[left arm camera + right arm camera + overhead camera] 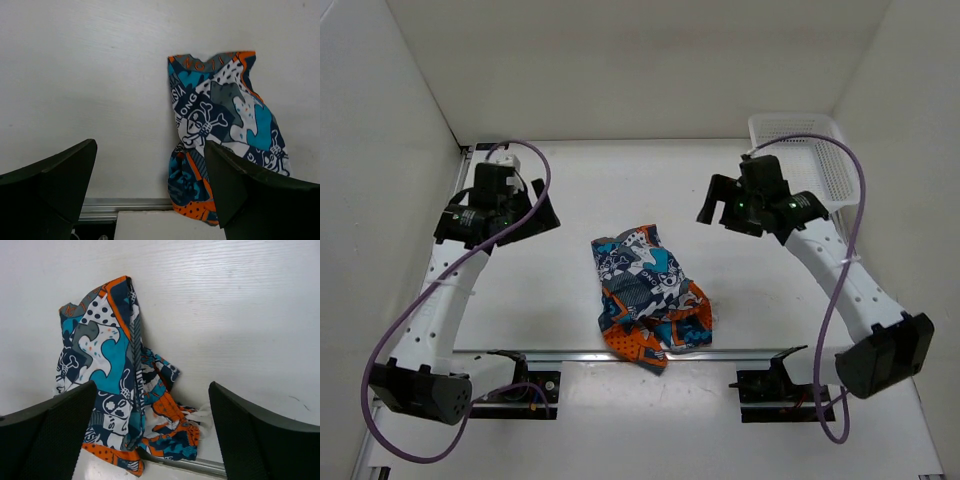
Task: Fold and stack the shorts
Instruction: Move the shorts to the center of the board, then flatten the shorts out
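One pair of shorts point(648, 292), in a single heap. One white mesh basket point(810, 150). One surface point(570, 180) carries both. Two arms, the left arm point(440, 290) and the right arm point(840, 270). Each ends in one tool, so two in all: the left tool point(538, 208) and the right tool point(712, 200). Each tool has two black fingers point(50, 190), four altogether. Two purple cables point(864, 200), one along each arm.
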`<state>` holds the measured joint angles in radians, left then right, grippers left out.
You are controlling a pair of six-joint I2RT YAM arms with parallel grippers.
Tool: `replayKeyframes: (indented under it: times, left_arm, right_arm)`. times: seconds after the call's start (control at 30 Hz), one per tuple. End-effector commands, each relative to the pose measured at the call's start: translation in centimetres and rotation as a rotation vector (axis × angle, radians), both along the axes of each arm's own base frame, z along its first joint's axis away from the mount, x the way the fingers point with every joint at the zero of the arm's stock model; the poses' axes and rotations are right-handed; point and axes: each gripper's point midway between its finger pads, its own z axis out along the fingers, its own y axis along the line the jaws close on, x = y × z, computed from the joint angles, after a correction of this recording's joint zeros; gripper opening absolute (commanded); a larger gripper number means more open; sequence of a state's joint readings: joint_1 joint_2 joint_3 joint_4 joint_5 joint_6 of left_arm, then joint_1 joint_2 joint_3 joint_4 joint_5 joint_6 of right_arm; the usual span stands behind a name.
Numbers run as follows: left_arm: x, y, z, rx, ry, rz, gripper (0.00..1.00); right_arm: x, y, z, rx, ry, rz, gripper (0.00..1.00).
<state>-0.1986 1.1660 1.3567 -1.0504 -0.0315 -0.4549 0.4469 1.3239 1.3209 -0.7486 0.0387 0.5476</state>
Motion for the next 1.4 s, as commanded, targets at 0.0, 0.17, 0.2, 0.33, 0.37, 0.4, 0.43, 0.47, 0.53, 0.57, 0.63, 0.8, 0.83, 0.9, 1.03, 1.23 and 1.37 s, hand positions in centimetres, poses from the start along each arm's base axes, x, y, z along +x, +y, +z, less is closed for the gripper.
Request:
replayKeyframes:
  times: [0.0,0.17,0.2,0.33,0.37,0.4,0.43,0.47,0.53,0.57,0.63,0.8,0.83,0.9,1.03,1.23,1.37]
  left_arm:
    - [-1.0,-3.8,-2.8,-0.085,0.07,-0.116,1.0]
    - [-3.6,-9.3,-6.5,-0.131,0.157,-0.264,0.99]
    - [-4.1,-10.3,-6.6,-0.154,0.165,-0.281,0.99]
    - [-5.6,-15.1,-6.1,-0.159,0.185,-0.406,1.0]
    - [-5.8,-16.1,-5.9,-0.151,0.181,-0.434,1.0]
    - [-6.7,-18.0,-6.3,-0.136,0.204,-0.494,1.0]
    - [-6.3,-19.4,-4.9,-0.138,0.169,-0.519,1.0]
    - [-6.7,-20.4,-4.8,-0.125,0.172,-0.545,1.0]
    - [-7.8,-24.0,-4.3,-0.099,0.171,-0.629,1.0]
    - [-8.0,-25.0,-4.5,-0.074,0.169,-0.646,1.0]
    - [-9.3,-27.9,-5.2,-0.023,0.183,-0.716,1.0]
    - [-9.6,-30.6,-7.4,0.118,0.197,-0.729,1.0]
    - [-9.7,-30.7,-8.0,0.145,0.204,-0.728,1.0]
    - [-8.9,-30.9,-9.5,0.197,0.213,-0.706,1.0]
    - [-7.5,-30.1,-10.7,0.208,0.24,-0.636,0.79]
    - [-4.3,-28.2,-9.4,0.207,0.197,-0.543,0.1]
    - [-2.8,-23.7,-4.1,0.143,0.124,-0.45,0.1]
  right_arm:
    - [-1.7,-2.9,3.9,0.004,-0.153,-0.078,0.94]
    - [-6.8,-1.7,-3.1,0.009,0.033,0.011,0.81]
    - [-7.7,-1.3,-4.4,0.008,0.073,0.026,0.81]
    - [-11.1,-0.9,-8.8,-0.017,0.195,0.04,0.81]
    - [-12.0,-0.9,-10.1,-0.024,0.235,0.048,0.81]
    - [-12.4,-1.1,-10.5,-0.022,0.244,0.041,0.81]
    - [-12.8,-1.1,-10.9,-0.015,0.265,0.038,0.81]
    - [-13.1,-1.1,-11.5,-0.015,0.279,0.043,0.85]
    - [-13.5,-0.9,-11.9,-0.006,0.307,0.047,0.85]
    - [-13.5,-0.9,-11.9,-0.006,0.308,0.047,0.85]
    - [-13.6,-1.5,-12.3,-0.029,0.324,0.028,0.85]
    - [-14.0,-3.3,-12.7,-0.024,0.343,-0.037,0.88]
    - [-14.1,-3.6,-13.0,-0.004,0.36,-0.054,0.9]
    - [-14.6,-4.0,-13.1,0.022,0.37,-0.067,0.9]
    - [-15.5,-4.8,-13.4,0.067,0.387,-0.096,0.9]
    - [-15.7,-4.9,-13.4,0.073,0.383,-0.094,0.91]
    - [-13.3,-3.9,-12.5,0.062,0.344,-0.038,1.0]
